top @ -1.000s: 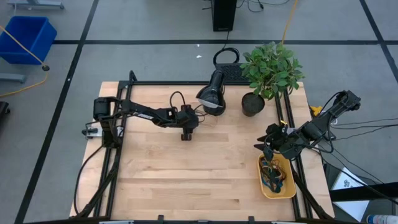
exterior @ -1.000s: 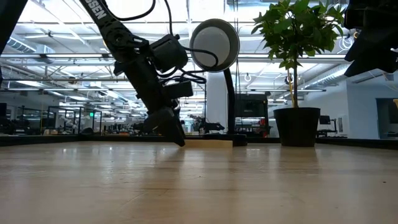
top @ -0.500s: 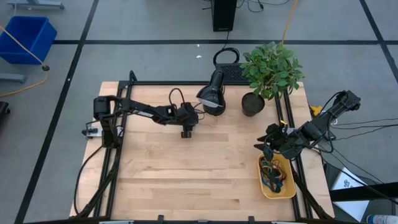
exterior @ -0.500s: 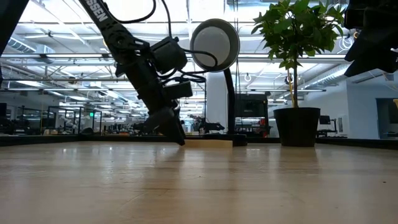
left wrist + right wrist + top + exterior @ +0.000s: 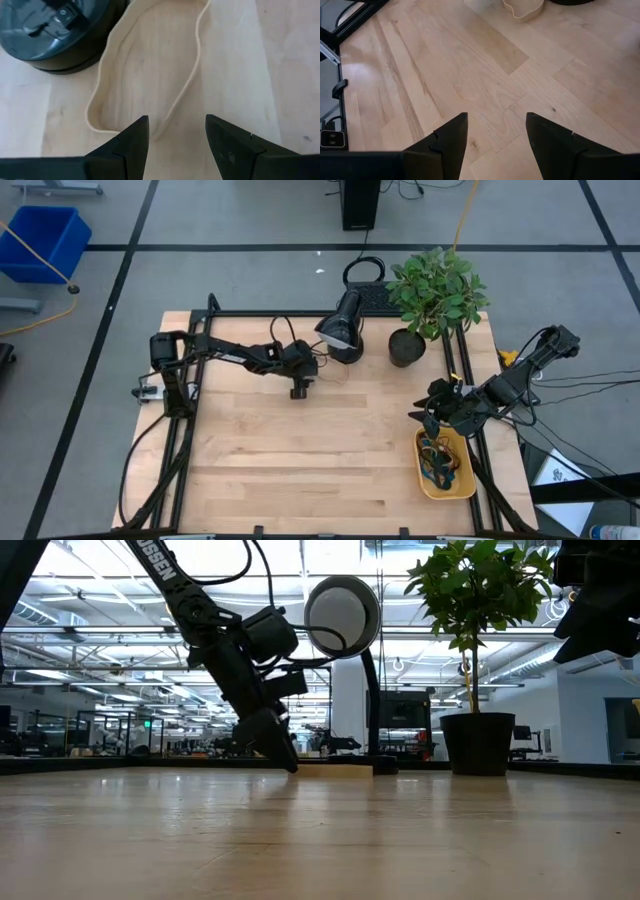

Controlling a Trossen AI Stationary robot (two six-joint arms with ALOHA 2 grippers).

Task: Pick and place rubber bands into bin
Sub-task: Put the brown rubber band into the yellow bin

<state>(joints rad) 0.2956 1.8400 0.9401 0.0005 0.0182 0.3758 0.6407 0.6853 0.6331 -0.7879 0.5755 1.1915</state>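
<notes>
Jaws of the left gripper (image 5: 175, 145) are spread, hanging low over a tan rubber band (image 5: 145, 75) that stands on its edge on the table (image 5: 300, 470) beside the round black lamp base (image 5: 55, 30); one end of the loop sits just ahead of the fingertips. The right gripper (image 5: 496, 145), jaws also spread, waits above the table's right edge near the bin (image 5: 445, 465), where several more rubber bands (image 5: 440, 458) lie. A potted plant (image 5: 432, 295) stands at the back.
</notes>
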